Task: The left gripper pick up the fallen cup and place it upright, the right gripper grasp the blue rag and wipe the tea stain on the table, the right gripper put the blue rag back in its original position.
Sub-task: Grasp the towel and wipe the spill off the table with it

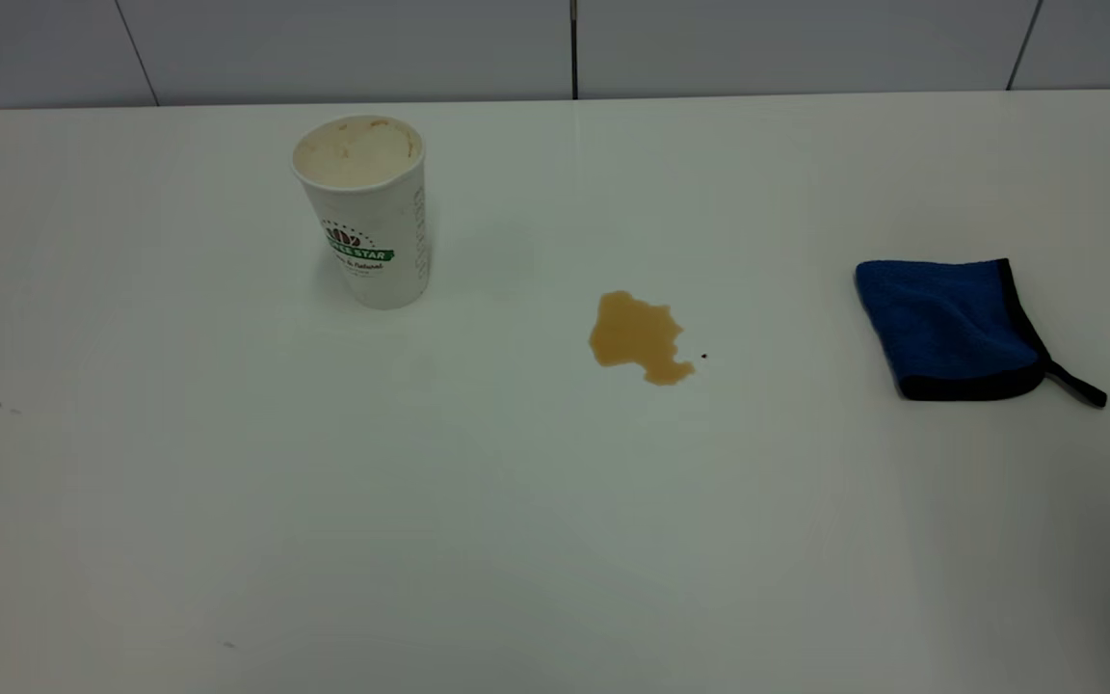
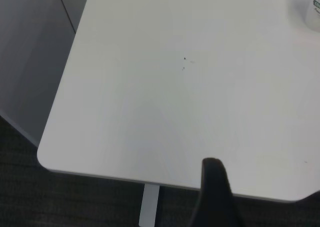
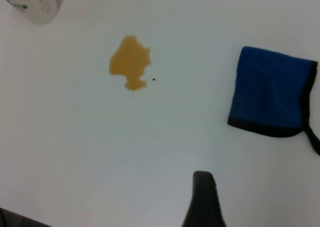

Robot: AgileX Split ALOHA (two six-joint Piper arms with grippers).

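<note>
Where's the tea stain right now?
In the exterior view the tea stain sits near the table's middle, between the upright cup on its left and the blue rag on its right.

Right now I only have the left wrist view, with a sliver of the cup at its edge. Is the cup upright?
Observer: Yes, the cup stands upright, mouth up, on the table.
Operator: Is the stain wiped?
Observer: No, the stain sits between the cup and the rag, touching neither.
Operator: And the rag?
Observer: The rag lies flat to the right of the stain, with nothing on it.
</note>
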